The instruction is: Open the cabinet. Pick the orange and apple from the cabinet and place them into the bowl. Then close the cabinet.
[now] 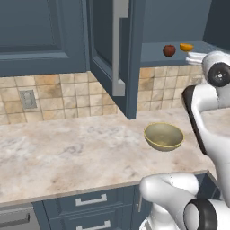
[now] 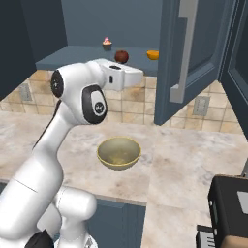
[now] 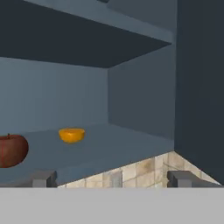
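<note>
Reaching toward the open cabinet (image 1: 114,49), I have my gripper (image 3: 111,178) spread wide and empty at the shelf's front edge. In the hand view the orange (image 3: 71,134) sits left of centre and the apple (image 3: 12,150) at the left edge. The bowl (image 1: 163,136) waits on the surface (image 1: 67,152), centre right in the left base view. Judging from this, picking fruit is the step; next I must swing left and advance over one.

In the hand view we see the apple (image 3: 12,150) cut off by the left edge. In the left base view the arm hides the right end of the cabinet (image 1: 170,56) shelf, and the bowl (image 1: 163,136) hides the counter (image 1: 67,152) behind it. The cupcake (image 2: 107,43) is too small for detail.
</note>
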Robot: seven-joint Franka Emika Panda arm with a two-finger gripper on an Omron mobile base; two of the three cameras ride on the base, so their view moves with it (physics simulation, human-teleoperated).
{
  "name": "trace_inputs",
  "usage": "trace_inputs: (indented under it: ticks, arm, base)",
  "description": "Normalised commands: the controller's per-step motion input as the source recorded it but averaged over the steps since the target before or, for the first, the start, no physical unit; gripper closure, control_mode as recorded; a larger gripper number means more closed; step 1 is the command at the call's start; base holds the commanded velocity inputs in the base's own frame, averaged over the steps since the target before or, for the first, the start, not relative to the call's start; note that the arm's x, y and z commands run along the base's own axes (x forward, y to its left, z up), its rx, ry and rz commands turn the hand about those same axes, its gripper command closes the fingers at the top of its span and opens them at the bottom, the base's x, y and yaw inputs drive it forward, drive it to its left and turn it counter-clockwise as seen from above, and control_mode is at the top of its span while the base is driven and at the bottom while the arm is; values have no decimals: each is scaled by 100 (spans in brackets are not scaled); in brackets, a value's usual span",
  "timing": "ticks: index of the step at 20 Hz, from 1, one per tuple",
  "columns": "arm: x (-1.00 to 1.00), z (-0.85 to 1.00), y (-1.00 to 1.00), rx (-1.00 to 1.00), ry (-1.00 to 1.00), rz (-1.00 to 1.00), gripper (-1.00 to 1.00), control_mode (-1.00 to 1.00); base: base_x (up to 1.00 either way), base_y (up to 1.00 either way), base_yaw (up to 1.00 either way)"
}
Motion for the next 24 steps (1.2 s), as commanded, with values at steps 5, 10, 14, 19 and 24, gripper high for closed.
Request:
trace_inputs:
  ticks: [5, 10, 14, 19, 24]
  arm:
    - [12, 5, 32, -1, 38, 24, -100, -100]
    - [28, 6, 37, 0, 41, 11, -100, -100]
    - [0, 0, 6, 0, 2, 0, -100, -100]
    - [0, -3, 37, 0, 0, 0, -100, -100]
    - [13, -2, 39, 6, 0, 0, -100, -100]
  base:
    - [0, 0, 0]
    - [0, 0, 0]
    - [0, 0, 0]
    - [0, 0, 0]
    - [0, 0, 0]
